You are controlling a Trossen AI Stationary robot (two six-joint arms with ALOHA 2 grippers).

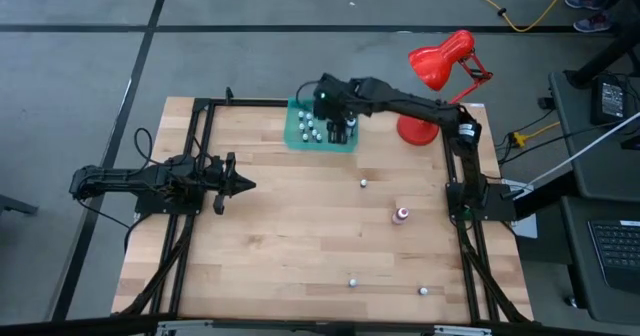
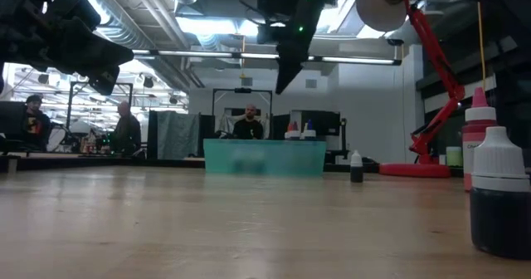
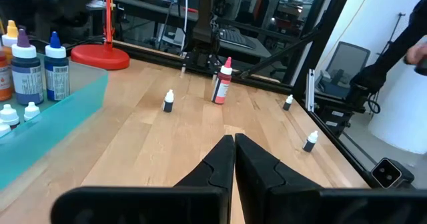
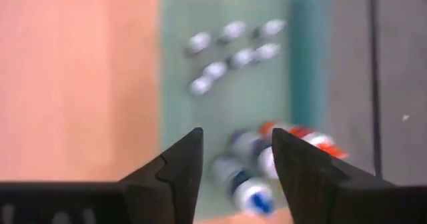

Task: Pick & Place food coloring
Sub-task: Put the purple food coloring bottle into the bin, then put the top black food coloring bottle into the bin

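Two spread fingers of the right gripper [image 4: 237, 161] point down over the green tray [image 1: 297, 136] of food coloring [image 1: 312, 128].

— Surface?
— Light wooden table [image 1: 290, 246], black frame rails down both sides.

— What rests on it?
— Green tray [image 1: 297, 139] at the far edge. Red desk lamp [image 1: 418, 128], base just beside the tray. Pink-bodied bottle [image 1: 402, 215] upright, right of centre. Three tiny pale-capped bottles apart: one mid-table [image 1: 363, 184], two near the front edge [image 1: 352, 282] [image 1: 423, 291].
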